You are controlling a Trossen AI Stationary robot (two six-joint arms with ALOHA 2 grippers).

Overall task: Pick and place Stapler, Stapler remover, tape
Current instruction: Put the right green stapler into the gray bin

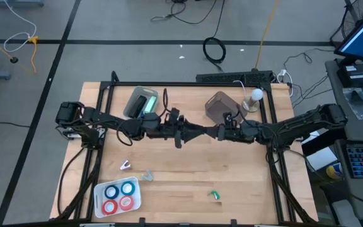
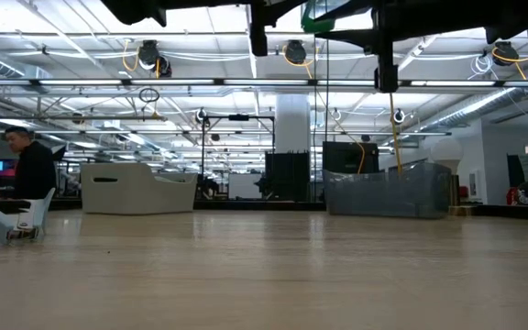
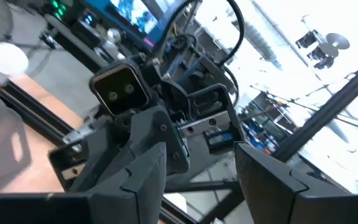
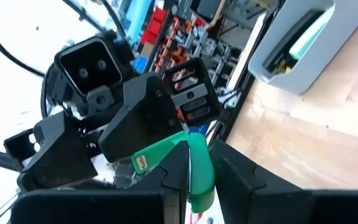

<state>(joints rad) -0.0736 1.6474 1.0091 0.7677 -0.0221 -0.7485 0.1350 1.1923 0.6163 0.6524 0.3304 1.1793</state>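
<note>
Both arms meet high over the table's middle. My right gripper (image 1: 212,132) (image 4: 204,186) is shut on a small green tool (image 4: 197,165) (image 2: 317,20); stapler or stapler remover, I cannot tell. My left gripper (image 1: 194,132) (image 3: 197,180) faces it, open, its fingers (image 4: 145,124) close to the tool's free end. The tape (image 1: 120,197), two blue and two red rolls, lies in a white tray (image 1: 99,189) at the near left. A white-purple piece (image 1: 125,165), a grey-blue piece (image 1: 147,175) and a green piece (image 1: 214,195) lie on the wood. My right gripper pinches the green tool's near end (image 4: 201,183) between its two fingers, which point level toward the table's left. The tool's curved free end (image 4: 188,142) sticks out toward the other gripper, clear of the table. My left gripper: I cannot tell whether its fingers touch the tool.
A pale grey bin (image 1: 140,102) with a mint-green item stands at the far left, a grey-brown container (image 1: 222,107) and a white bulb-shaped thing (image 1: 254,98) at the far right. A black frame (image 1: 188,86) borders the table. People sit in the room behind (image 2: 30,170).
</note>
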